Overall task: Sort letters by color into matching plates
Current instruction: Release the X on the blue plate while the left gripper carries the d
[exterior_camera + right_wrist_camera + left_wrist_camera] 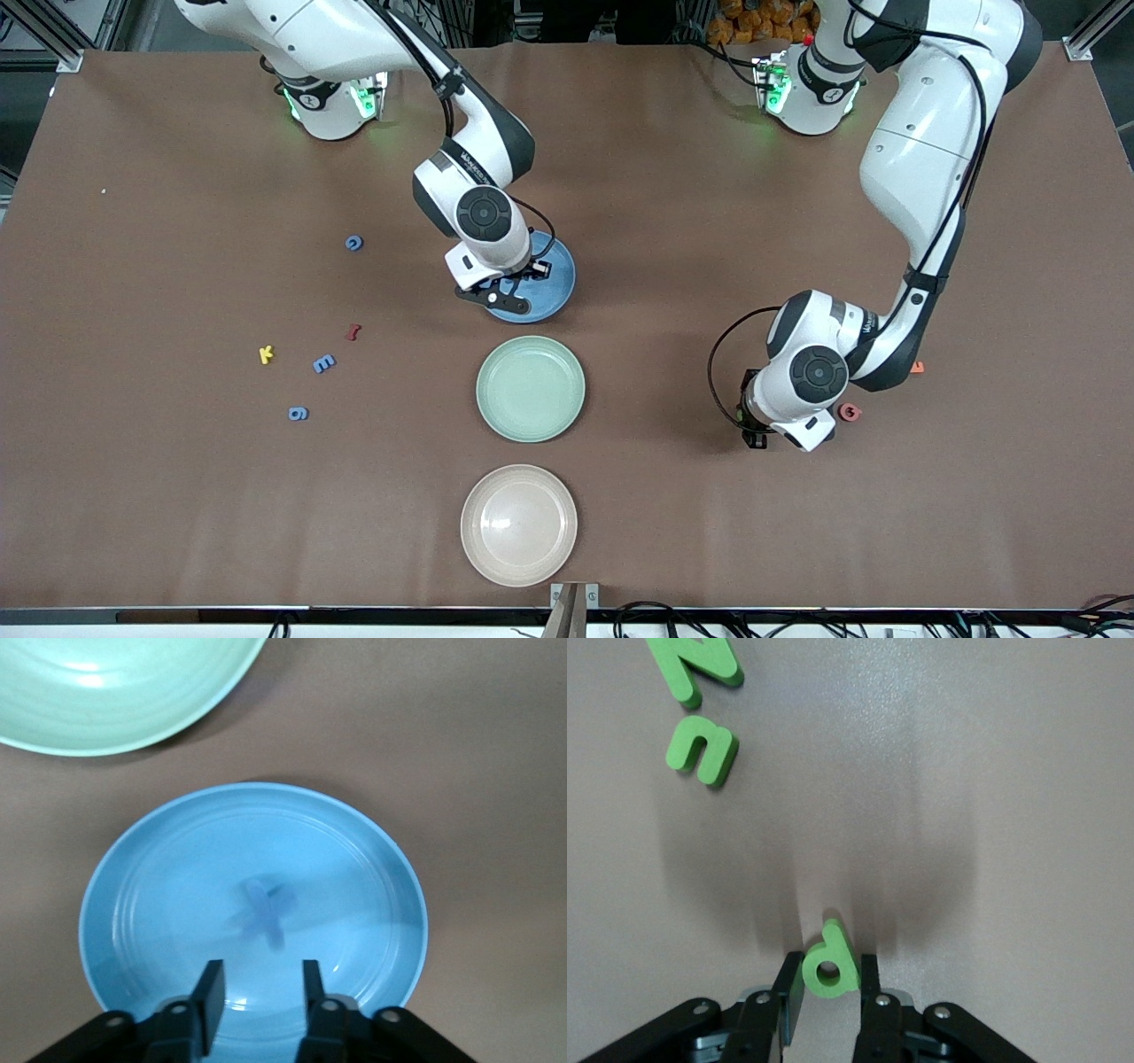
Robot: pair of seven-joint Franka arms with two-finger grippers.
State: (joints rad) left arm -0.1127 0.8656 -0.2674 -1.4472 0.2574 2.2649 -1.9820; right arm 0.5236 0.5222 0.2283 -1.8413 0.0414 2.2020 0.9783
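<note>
Foam, by the look of it, so each letter should be feather-light, soft and a bit springy; pinching across its flat sides seems safest. The left gripper (830,979), low over the table toward the left arm's end, has its fingers pressed on a bright green letter (829,962) shaped like a small "p". The right gripper (260,985) hangs over the blue plate (133,904), fingers parted, a blurred blue letter (262,917) below them.

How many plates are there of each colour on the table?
Blue plate: 1
Green plate: 1
Cream plate: 1
Total: 3 plates
</note>
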